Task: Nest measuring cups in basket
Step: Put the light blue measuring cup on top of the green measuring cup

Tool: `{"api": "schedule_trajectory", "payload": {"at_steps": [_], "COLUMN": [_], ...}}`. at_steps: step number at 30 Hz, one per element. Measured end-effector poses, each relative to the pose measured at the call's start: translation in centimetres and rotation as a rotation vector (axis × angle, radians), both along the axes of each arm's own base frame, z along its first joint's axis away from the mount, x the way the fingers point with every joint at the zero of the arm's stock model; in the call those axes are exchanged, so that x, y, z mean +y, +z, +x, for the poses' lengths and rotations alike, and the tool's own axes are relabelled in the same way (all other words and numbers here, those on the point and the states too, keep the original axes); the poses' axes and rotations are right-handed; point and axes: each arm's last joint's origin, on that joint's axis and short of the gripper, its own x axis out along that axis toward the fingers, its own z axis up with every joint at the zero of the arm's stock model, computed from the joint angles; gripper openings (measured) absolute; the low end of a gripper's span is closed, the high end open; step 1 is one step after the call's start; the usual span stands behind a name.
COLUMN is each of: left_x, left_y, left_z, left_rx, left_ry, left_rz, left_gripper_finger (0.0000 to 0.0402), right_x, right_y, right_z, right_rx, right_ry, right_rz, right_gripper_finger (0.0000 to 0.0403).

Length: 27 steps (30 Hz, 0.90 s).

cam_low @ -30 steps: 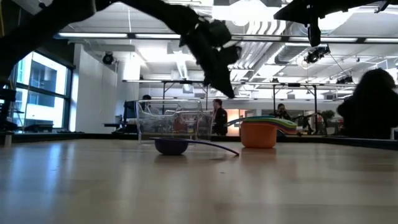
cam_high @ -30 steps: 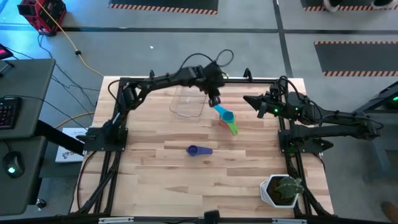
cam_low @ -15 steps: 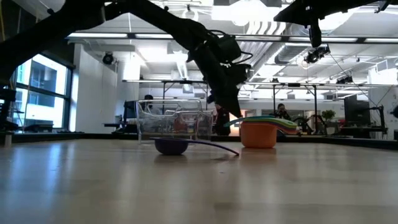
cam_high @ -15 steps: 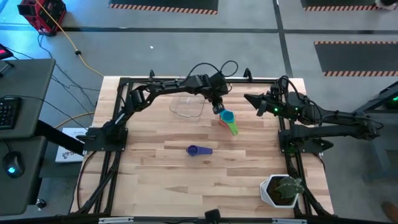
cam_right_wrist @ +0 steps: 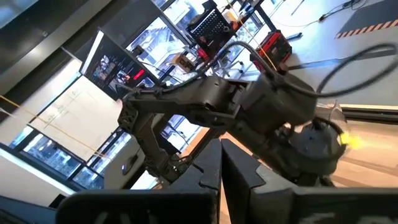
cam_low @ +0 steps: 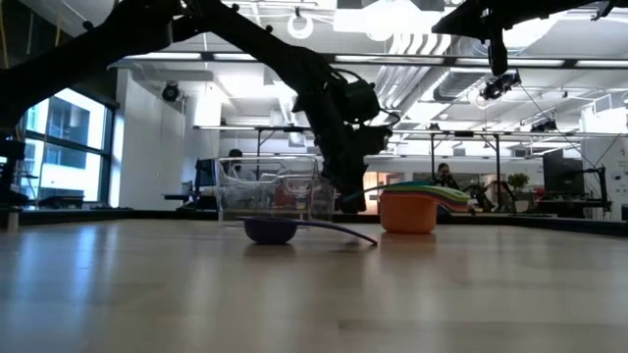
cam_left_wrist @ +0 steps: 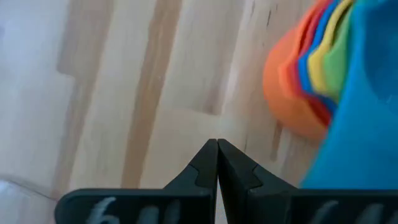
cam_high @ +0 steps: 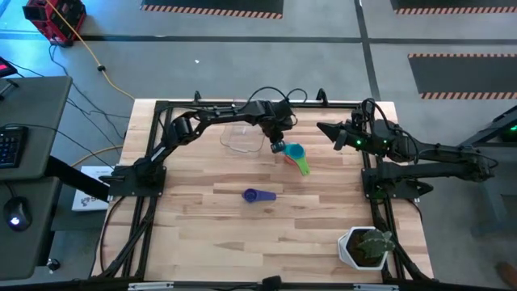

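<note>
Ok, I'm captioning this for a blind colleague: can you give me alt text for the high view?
The left gripper, shut, reaches down beside a stack of nested measuring cups next to the clear basket on a wooden table. A lone purple cup lies mid-table; the right gripper, shut, waits at the right edge.

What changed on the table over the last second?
The left pincer dropped from above to table level beside the nested cups, shut and empty. The cup stack, purple cup, basket and right pincer stayed put.
</note>
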Motion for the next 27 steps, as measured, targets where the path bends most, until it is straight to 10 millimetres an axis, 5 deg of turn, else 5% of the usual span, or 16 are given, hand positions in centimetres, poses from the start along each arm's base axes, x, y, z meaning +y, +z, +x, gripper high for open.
{"api": "schedule_trajectory", "payload": {"at_steps": [8,19,27], "left_x": [-0.7,-2.1,-2.8], "left_y": [3.2,3.4,1.4], "left_z": [-0.9,0.1,0.0], "left_rx": [-0.024,-0.018,0.073], "left_ry": [0.027,0.118,0.221], "left_rz": [-0.06,0.125,0.015], "left_gripper_finger": [0.0,0.0,0.0], "right_x": [0.0,0.0,0.0], "right_y": [-0.1,-0.1,-0.1], "right_z": [0.0,0.0,0.0], "right_rx": [0.012,0.02,0.015], "right_ry": [0.002,0.001,0.015], "right_rz": [-0.007,-0.019,-0.005], "right_gripper_finger": [0.0,0.0,0.0]}}
